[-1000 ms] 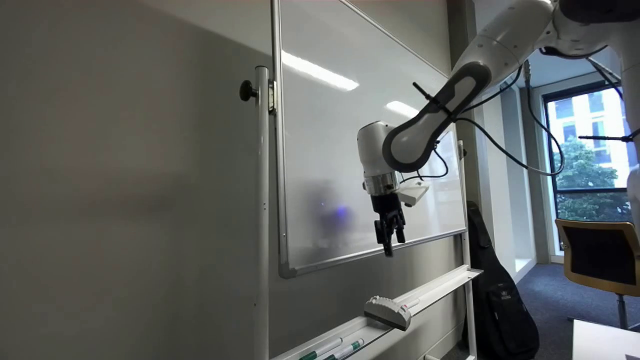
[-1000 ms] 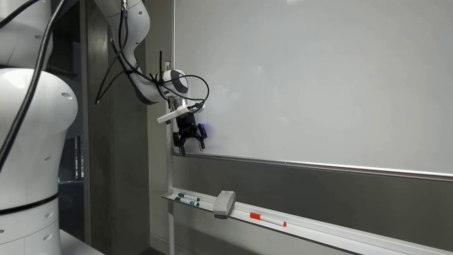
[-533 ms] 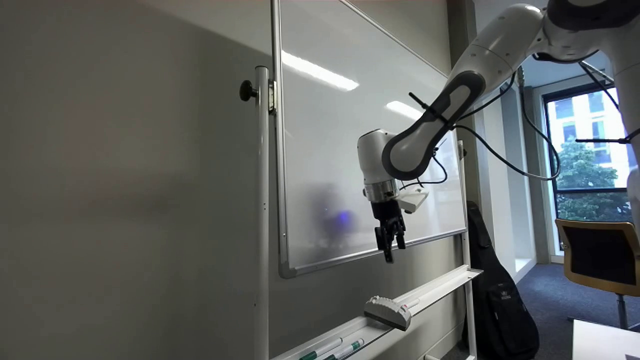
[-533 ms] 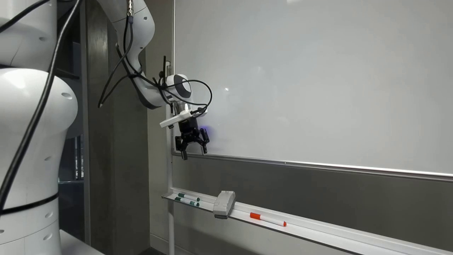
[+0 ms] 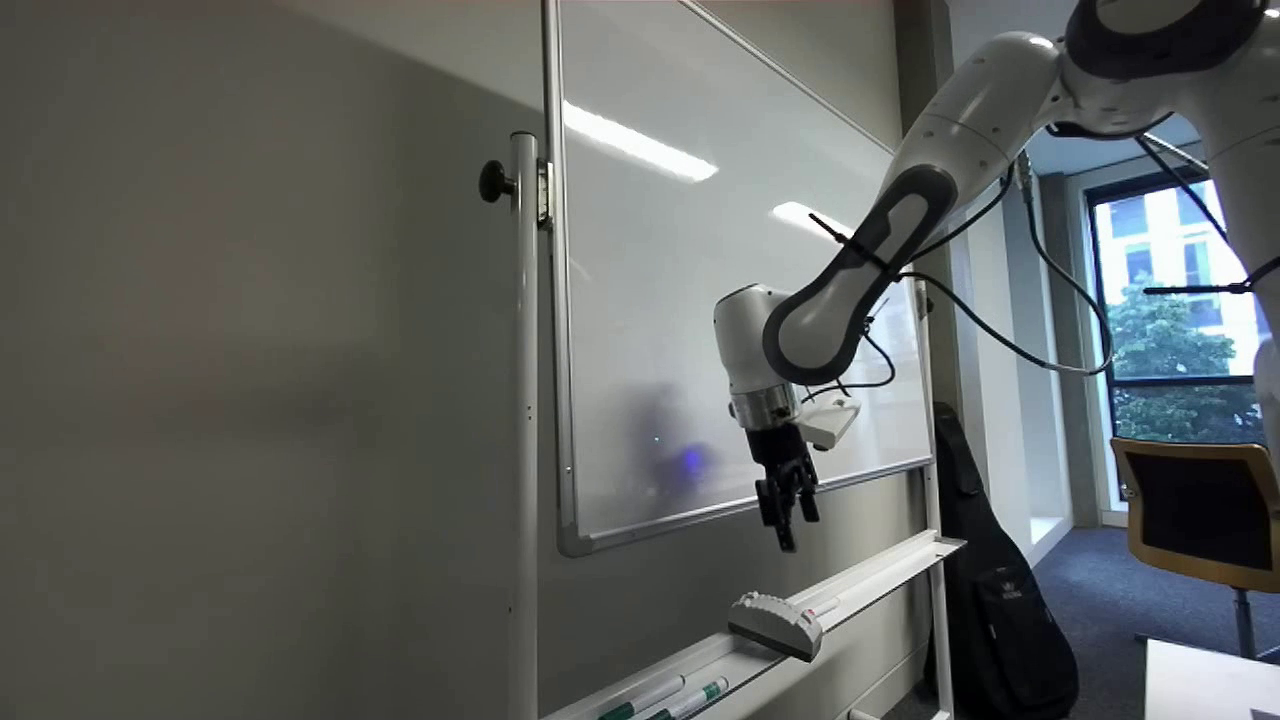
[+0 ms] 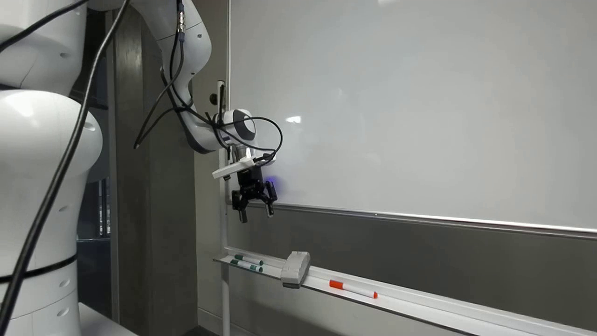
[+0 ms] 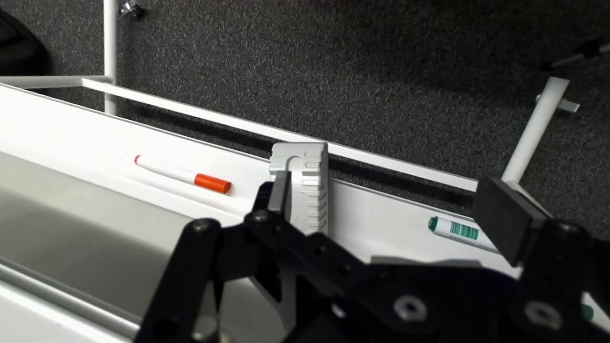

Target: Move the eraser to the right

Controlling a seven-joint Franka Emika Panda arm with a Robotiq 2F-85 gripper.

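The eraser, a whitish-grey block with a darker underside, lies across the white tray below the whiteboard. It shows in both exterior views (image 5: 775, 625) (image 6: 295, 270) and in the wrist view (image 7: 305, 166). My gripper (image 6: 256, 215) is open and empty, pointing down, above the tray and apart from the eraser. In that exterior view it hangs up and to the left of the eraser. In another exterior view the gripper (image 5: 798, 531) hangs above the eraser. In the wrist view the gripper's (image 7: 388, 205) left finger (image 7: 280, 193) covers part of the eraser; its near end is hidden.
The tray (image 6: 415, 309) also holds a red-capped marker (image 6: 353, 289) right of the eraser and two green markers (image 6: 246, 265) left of it. The whiteboard (image 6: 419, 116) stands behind the gripper, its lower frame above the tray. A stand post (image 5: 523, 400) rises at the side.
My gripper has moved down toward the tray and slightly right in both exterior views. It stays open. The eraser and the markers have not moved.
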